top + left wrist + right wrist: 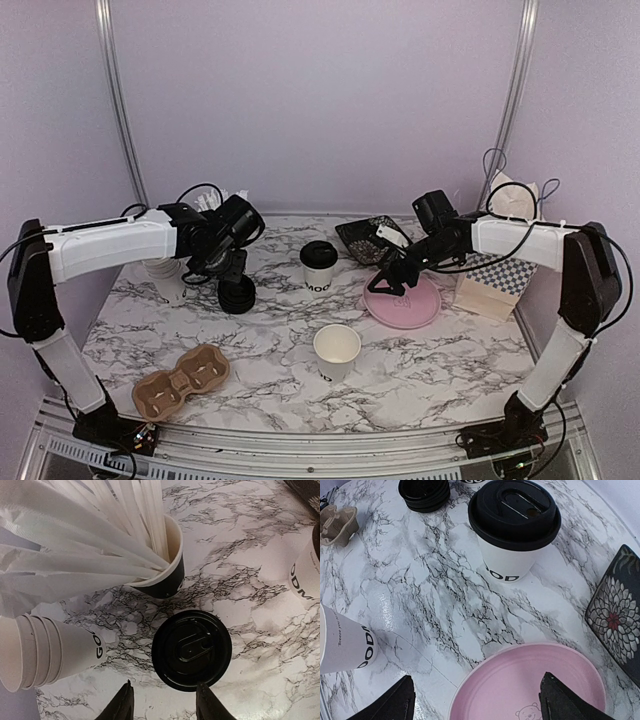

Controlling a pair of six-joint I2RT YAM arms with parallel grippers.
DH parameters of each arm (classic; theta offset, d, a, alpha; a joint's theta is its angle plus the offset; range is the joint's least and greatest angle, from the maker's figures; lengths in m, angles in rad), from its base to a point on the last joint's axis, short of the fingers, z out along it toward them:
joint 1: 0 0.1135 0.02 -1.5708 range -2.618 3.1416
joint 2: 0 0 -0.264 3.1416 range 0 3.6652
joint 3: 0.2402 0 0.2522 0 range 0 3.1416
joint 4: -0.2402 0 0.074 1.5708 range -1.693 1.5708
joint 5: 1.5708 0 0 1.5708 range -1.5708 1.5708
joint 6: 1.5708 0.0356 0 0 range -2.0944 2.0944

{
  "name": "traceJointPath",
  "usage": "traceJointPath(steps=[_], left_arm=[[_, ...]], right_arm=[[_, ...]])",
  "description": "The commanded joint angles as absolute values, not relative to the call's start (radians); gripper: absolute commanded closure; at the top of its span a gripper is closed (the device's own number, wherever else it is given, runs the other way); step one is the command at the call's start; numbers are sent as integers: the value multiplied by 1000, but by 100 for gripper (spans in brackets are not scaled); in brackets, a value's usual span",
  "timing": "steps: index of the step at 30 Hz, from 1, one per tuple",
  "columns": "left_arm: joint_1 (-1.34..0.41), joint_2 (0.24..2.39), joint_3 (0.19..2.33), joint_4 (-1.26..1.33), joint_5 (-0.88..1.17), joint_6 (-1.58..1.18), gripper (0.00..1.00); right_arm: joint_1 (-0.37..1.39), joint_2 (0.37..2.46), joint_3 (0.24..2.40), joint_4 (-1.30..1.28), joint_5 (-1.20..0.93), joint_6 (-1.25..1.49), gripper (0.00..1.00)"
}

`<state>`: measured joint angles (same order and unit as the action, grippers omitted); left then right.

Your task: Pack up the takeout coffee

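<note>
One white coffee cup with a black lid (318,267) stands mid-table; it also shows in the right wrist view (514,527) and at the edge of the left wrist view (306,572). A second lettered white cup (336,352) stands open, without a lid, nearer the front, and shows in the right wrist view (342,642). A stack of black lids (237,295) (191,650) lies at the left. My left gripper (215,264) (165,702) is open and empty, hovering just beside the lids. My right gripper (386,283) (475,700) is open and empty over the pink plate's edge.
A brown two-cup carrier (181,380) (337,524) lies front left. A black cup of white straws (162,575) and nested lidless cups (50,650) stand by the lids. A pink plate (403,300) (530,680), a black flowered tray (372,238) (617,615) and a checkered paper bag (497,275) are at the right.
</note>
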<state>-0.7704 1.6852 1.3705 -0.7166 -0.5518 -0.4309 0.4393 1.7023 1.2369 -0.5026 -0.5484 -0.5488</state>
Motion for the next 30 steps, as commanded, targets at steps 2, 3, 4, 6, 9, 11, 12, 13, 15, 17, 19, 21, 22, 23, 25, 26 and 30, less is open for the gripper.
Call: traceJointPath(steps=[2,3,4,6,9,11,12,13,15,17,19,21,22,23,25,26,30], left_arm=[[-705,1721,1308,-633,-602,-526,57],[-695,1726,1297,-610,-590,-529,57],[-685,1733,1290,-597,-579,-534,57],[-674,1751,1289,-576,-562,-535,56],[-670,1777,1289,-545,-542,-522,56],[-669,1797,1295,-539,-538,-516,56],[-667,1807,1298,-538,-537,-513,56],[-666,1815,1298,-537,-537,-512,56],[-662,1830,1299,-535,-537,-511,56],[-661,1841,1298,-536,-541,-511,58],[-661,1848,1296,-536,-543,-511,59],[-660,1854,1295,-534,-542,-507,63],[-660,1856,1296,-534,-542,-506,64],[-661,1860,1294,-534,-544,-505,66],[-659,1863,1291,-533,-547,-503,70],[-659,1865,1290,-534,-546,-503,71],[-659,1874,1291,-536,-536,-502,79]], right_arm=[[439,1700,1238,-508,-558,-555,17],[439,1700,1237,-508,-559,-557,17],[439,1701,1238,-508,-559,-556,17],[439,1704,1236,-510,-558,-557,17],[439,1709,1238,-514,-562,-560,17],[439,1709,1237,-515,-561,-562,17],[439,1709,1237,-516,-561,-563,17],[439,1709,1238,-516,-562,-563,17],[439,1709,1237,-517,-561,-563,17],[438,1709,1237,-517,-560,-564,17],[438,1710,1238,-517,-561,-563,17],[439,1713,1237,-518,-561,-563,17],[439,1715,1238,-518,-563,-563,17],[438,1716,1239,-520,-563,-563,17],[439,1718,1238,-520,-564,-564,17],[439,1719,1239,-520,-564,-564,17],[438,1721,1241,-521,-566,-562,17]])
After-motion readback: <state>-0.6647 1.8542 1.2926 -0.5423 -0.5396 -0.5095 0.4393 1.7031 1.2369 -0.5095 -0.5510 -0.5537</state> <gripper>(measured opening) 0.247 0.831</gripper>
